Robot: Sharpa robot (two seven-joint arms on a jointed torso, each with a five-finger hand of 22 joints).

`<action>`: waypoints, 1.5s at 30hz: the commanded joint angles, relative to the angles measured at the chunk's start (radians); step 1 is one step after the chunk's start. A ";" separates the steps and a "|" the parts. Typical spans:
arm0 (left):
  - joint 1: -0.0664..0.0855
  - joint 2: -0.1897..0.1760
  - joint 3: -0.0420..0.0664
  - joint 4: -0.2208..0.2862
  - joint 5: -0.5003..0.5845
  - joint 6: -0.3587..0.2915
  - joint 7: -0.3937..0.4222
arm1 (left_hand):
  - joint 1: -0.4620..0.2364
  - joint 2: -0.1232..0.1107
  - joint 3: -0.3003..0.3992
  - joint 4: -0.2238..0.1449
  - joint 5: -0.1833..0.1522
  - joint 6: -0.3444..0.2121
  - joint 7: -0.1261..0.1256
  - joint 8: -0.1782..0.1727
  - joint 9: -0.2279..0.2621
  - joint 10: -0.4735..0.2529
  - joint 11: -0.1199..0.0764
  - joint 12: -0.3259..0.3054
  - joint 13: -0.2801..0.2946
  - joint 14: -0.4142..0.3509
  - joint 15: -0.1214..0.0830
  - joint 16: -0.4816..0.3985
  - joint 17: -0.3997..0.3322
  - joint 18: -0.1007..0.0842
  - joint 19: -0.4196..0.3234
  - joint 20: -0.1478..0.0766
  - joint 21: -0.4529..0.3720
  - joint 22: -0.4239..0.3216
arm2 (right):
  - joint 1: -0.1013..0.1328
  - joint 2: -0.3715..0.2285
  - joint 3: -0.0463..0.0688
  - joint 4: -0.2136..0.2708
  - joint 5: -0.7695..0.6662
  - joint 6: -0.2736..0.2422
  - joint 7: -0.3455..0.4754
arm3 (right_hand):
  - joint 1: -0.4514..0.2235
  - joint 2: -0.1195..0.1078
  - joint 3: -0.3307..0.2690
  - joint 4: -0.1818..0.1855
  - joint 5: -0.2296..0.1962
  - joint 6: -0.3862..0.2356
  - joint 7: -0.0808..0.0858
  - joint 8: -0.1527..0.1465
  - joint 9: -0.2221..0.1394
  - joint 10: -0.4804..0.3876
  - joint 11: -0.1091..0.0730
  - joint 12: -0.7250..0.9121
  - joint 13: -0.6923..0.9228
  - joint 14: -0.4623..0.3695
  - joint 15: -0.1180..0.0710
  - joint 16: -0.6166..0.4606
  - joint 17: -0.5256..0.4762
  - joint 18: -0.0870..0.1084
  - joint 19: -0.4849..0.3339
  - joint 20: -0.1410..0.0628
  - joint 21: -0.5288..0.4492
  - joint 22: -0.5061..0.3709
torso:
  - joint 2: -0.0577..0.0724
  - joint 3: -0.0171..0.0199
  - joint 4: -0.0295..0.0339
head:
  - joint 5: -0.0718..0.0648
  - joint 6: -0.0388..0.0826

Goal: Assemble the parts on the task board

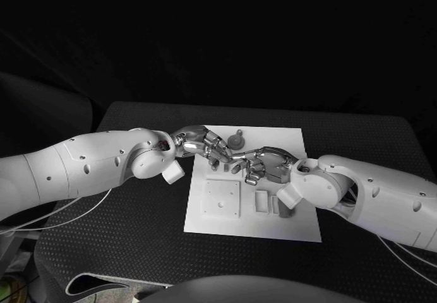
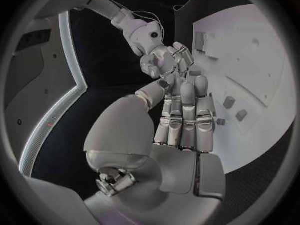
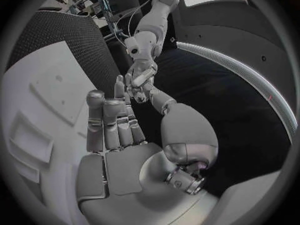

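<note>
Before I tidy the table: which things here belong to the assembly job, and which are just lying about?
Job:
- task board
- grey parts on it
- left hand and right hand, meeting over the board

Lying about:
- black table
- loose cables beside the left arm

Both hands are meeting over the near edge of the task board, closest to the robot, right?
Not quite. The left hand and right hand do meet over the task board, but over its far half, away from the robot. The head view shows this; the near edge lies bare.
</note>
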 commanded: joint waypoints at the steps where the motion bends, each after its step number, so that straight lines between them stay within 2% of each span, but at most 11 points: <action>1: 0.001 0.003 0.001 0.006 -0.001 -0.001 0.018 | -0.007 0.002 0.006 -0.001 0.003 0.004 -0.001 0.003 0.002 0.007 0.002 0.001 0.001 0.000 -0.002 -0.003 0.001 0.018 0.006 -0.002 0.005 0.014 | -0.001 0.006 0.000 -0.005 0.019 0.025 0.020 | -0.009 0.005 0.001 0.003 -0.001 -0.038 0.028 -0.007 -0.002 -0.007 0.001 -0.006 -0.002 -0.003 0.005 -0.003 0.002 0.080 -0.006 -0.002 -0.005 0.007 | 0.000 -0.0002 0.0014 | -0.001 0.001; 12: 0.001 0.005 0.001 0.007 -0.001 0.005 0.016 | -0.007 0.002 0.007 0.000 0.003 0.004 -0.001 0.003 0.002 0.008 0.002 0.001 0.001 0.000 -0.002 -0.003 0.002 0.018 0.006 -0.002 0.005 0.014 | -0.003 0.011 0.000 -0.005 0.019 0.039 0.033 | 0.002 0.024 0.005 -0.009 -0.002 -0.036 0.028 -0.004 -0.007 -0.008 0.002 -0.005 -0.002 -0.005 0.006 0.000 0.003 0.080 -0.008 -0.002 -0.004 0.010 | 0.000 -0.0004 0.0001 | 0.001 0.000; 16: 0.001 0.005 0.001 0.006 -0.001 0.005 0.014 | -0.007 0.002 0.008 0.000 0.003 0.004 -0.001 0.003 0.002 0.008 0.002 0.001 0.002 0.000 -0.002 -0.002 0.002 0.018 0.006 -0.002 0.006 0.014 | -0.003 0.010 0.000 -0.004 0.017 0.046 0.032 | 0.014 0.051 0.007 -0.030 -0.002 -0.011 0.020 0.015 -0.005 -0.005 -0.003 -0.001 -0.002 -0.005 0.002 0.002 0.004 0.080 -0.008 -0.001 -0.002 0.014 | 0.000 0.0000 0.0003 | 0.001 0.000; 21: 0.001 0.004 0.001 0.007 -0.001 0.005 0.013 | -0.007 0.002 0.008 -0.001 0.003 0.004 -0.001 0.003 0.003 0.008 0.002 0.001 0.002 0.000 -0.003 -0.002 0.002 0.018 0.006 -0.002 0.006 0.014 | -0.003 0.011 0.000 -0.004 0.005 0.053 0.030 | 0.046 0.092 0.016 -0.072 -0.001 0.039 0.005 0.052 0.011 0.017 -0.014 0.014 0.004 0.000 -0.010 0.003 0.002 0.080 -0.006 -0.001 0.002 0.017 | 0.000 -0.0003 0.0000 | 0.001 -0.001; 23: 0.001 0.005 0.001 0.007 -0.001 0.005 0.013 | -0.007 0.002 0.008 -0.001 0.003 0.004 -0.001 0.003 0.003 0.008 0.002 0.001 0.002 0.000 -0.003 -0.002 0.002 0.018 0.006 -0.002 0.006 0.015 | -0.003 0.011 0.000 -0.003 0.000 0.055 0.029 | 0.057 0.099 0.018 -0.079 -0.001 0.050 -0.001 0.060 0.016 0.027 -0.019 0.021 0.006 0.001 -0.014 0.003 0.002 0.080 -0.005 -0.001 0.003 0.017 | 0.000 -0.0003 0.0000 | 0.001 -0.001; 27: 0.001 0.007 0.001 0.006 -0.002 0.006 0.011 | -0.007 0.002 0.009 -0.001 0.003 0.003 -0.001 0.003 0.003 0.008 0.002 0.001 0.002 0.000 -0.003 -0.002 0.002 0.018 0.006 -0.002 0.006 0.015 | -0.003 0.013 0.000 -0.003 -0.001 0.051 0.031 | 0.080 0.103 0.019 -0.081 -0.001 0.063 -0.009 0.074 0.026 0.044 -0.027 0.032 0.011 0.004 -0.022 0.001 0.000 0.080 -0.005 -0.001 0.005 0.018 | 0.000 -0.0002 0.0004 | 0.001 -0.003; 33: 0.001 0.008 0.001 0.008 -0.011 0.008 0.011 | -0.006 0.002 0.010 -0.001 0.003 0.003 -0.001 0.003 0.003 0.008 0.002 0.001 0.003 0.000 -0.003 -0.002 0.003 0.018 0.006 -0.003 0.006 0.015 | -0.003 0.015 0.000 -0.004 0.000 0.053 0.034 | 0.081 0.104 0.016 -0.080 -0.002 0.066 -0.011 0.078 0.029 0.048 -0.029 0.035 0.013 0.006 -0.024 0.000 -0.001 0.080 -0.005 -0.001 0.005 0.018 | 0.000 -0.0004 0.0005 | 0.000 -0.004; 45: 0.001 0.008 0.001 0.009 -0.060 0.011 0.006 | -0.005 0.000 0.013 -0.001 0.003 0.003 -0.001 0.004 0.005 0.008 0.002 0.001 0.004 0.001 -0.003 -0.001 0.004 0.019 0.006 -0.003 0.007 0.016 | -0.003 0.015 0.000 -0.004 0.014 0.056 0.040 | 0.057 0.085 0.002 -0.071 -0.001 0.061 -0.010 0.078 0.033 0.047 -0.029 0.035 0.013 0.007 -0.024 -0.003 -0.002 0.080 -0.003 0.002 0.004 0.016 | 0.000 -0.0009 0.0006 | 0.000 -0.005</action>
